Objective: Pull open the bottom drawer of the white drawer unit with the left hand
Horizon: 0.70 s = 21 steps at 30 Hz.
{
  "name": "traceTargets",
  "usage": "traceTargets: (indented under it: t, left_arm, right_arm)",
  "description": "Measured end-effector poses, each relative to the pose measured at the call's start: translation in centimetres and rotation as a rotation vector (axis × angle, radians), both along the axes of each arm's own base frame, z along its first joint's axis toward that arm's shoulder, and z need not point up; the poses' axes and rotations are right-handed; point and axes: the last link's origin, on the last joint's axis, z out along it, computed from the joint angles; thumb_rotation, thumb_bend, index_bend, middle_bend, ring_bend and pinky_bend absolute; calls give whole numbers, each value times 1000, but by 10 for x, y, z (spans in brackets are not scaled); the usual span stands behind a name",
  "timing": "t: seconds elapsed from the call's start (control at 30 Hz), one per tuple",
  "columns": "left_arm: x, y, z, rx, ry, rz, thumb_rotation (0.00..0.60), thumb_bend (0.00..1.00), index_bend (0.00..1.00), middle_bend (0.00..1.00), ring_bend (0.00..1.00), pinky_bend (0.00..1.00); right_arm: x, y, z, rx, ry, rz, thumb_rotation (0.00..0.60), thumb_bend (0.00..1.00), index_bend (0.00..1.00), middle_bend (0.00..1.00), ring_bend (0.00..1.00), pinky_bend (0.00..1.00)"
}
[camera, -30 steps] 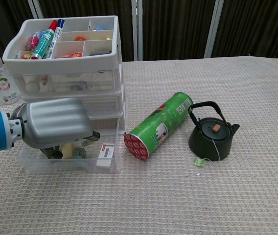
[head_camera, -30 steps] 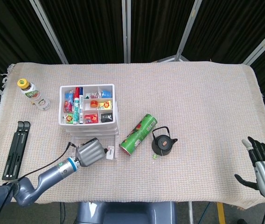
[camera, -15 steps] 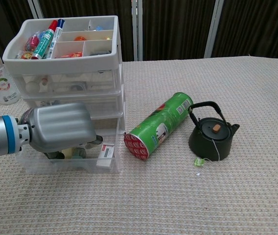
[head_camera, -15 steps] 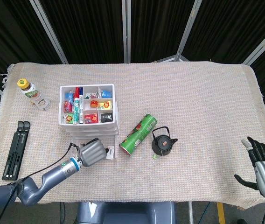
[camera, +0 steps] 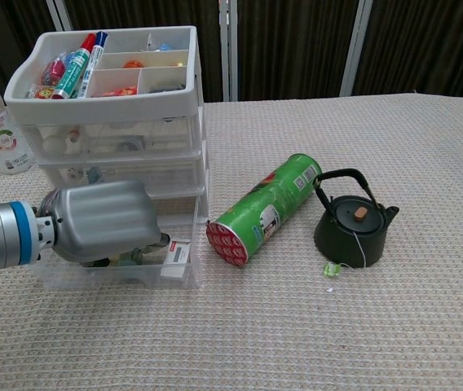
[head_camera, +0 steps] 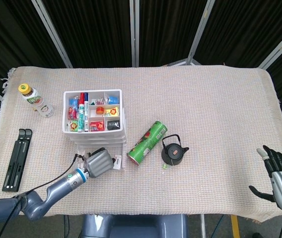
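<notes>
Bottom drawer [camera: 178,273] stands pulled out; left hand [camera: 101,222] fingers hook inside it, right hand [head_camera: 281,179] fingers spread.

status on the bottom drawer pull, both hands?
Left hand inside the bottom drawer, grip hidden. Right hand open, idle at the table's near right edge. Drawer partly out of the white drawer unit. Green can beside it, not blocking.

Bright, even overhead light; sharp focus, soft shadows, no glare.
</notes>
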Motion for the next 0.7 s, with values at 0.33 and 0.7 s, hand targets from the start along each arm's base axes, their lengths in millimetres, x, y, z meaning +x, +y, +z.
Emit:
traceTargets:
  t: [0.33, 0.7]
  left_arm:
    - [1, -1, 5, 15, -12, 4, 600, 385, 547, 952, 941, 773]
    - [4, 0, 17, 44, -46, 7, 600, 386, 551, 952, 941, 773]
  right_arm:
    - [1, 0, 0, 1, -3, 3, 600, 65, 0, 0, 0, 0]
    - [1, 0, 0, 2, -3, 4, 600, 65, 0, 0, 0, 0]
